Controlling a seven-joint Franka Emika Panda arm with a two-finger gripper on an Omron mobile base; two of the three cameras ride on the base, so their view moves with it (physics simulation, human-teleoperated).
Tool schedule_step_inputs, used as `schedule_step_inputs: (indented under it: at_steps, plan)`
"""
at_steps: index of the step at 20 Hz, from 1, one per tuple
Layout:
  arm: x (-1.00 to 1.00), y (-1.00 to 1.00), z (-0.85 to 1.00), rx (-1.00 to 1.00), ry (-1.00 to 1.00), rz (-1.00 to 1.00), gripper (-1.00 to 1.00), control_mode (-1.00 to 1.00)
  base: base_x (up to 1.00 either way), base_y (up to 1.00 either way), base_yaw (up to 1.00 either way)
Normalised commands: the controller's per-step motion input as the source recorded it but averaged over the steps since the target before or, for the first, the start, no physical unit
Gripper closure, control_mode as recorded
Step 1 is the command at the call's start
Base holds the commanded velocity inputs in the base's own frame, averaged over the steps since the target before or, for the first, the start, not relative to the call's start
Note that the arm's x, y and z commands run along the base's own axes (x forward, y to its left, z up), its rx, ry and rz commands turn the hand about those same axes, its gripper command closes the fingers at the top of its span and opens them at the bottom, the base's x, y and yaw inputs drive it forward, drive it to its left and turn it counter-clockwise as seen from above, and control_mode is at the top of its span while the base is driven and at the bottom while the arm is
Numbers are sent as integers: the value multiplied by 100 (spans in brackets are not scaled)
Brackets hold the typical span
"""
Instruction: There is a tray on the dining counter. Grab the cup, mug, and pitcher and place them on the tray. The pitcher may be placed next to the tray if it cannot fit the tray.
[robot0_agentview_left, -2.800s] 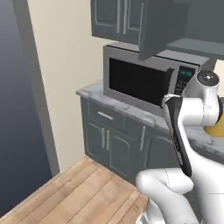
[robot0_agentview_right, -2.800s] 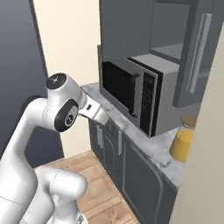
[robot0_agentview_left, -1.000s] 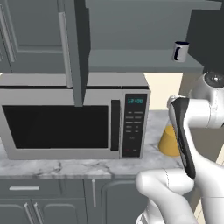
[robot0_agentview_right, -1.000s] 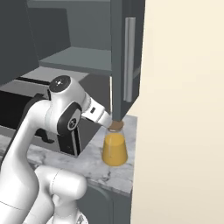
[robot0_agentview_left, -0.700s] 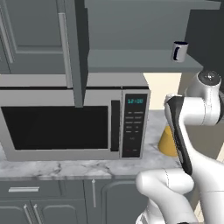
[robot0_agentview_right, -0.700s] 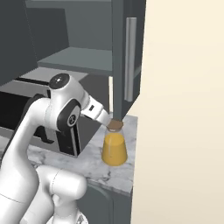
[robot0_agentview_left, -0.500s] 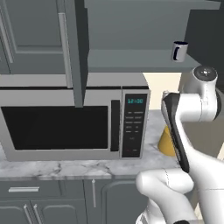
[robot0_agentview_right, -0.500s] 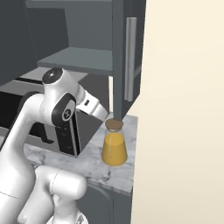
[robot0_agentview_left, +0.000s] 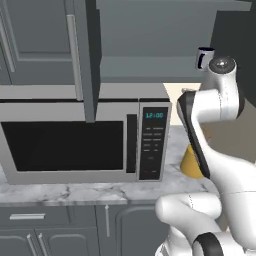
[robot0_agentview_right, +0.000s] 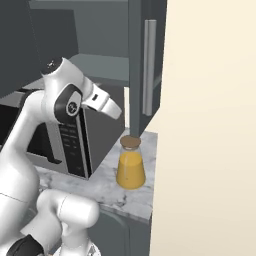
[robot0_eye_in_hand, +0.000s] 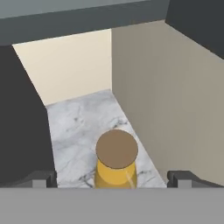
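Pitcher is sitting near the marble counter's edge; gripper is hovering at six o'clock, jaws spread wide, holding nothing.

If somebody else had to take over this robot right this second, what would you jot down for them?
Gripper: open, holding nothing, poised in front of the cabinet, higher than the pitcher, with the fingertips well clear of its brown lid.
Pitcher: upright on the marble counter, in the gap between the microwave and the cream wall.
Mug: on the shelf of the open cabinet above the microwave.
Done: judging by the pitcher and mug, nothing moved to the tray yet.
Left: rise to the mug and close on it, carry it to the tray, then fetch the pitcher and the cup.
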Motion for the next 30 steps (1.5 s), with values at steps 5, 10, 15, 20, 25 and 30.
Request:
schedule_step_inputs:
  at_steps: [5,10,15,20,25,30]
  plan:
    - [35,-1,33,-1,0,-6,-100,-100,0,0,0]
    - [4,-2,32,0,-5,-3,-100,-100,0,0,0]
    - [0,-8,31,0,-12,-2,-100,-100,0,0,0]
    - [0,-11,24,0,-11,-1,-100,-100,0,0,0]
    - [20,-7,23,0,-3,-5,-100,-100,0,0,0]
    - [43,-4,22,0,0,-6,-100,-100,0,0,0]
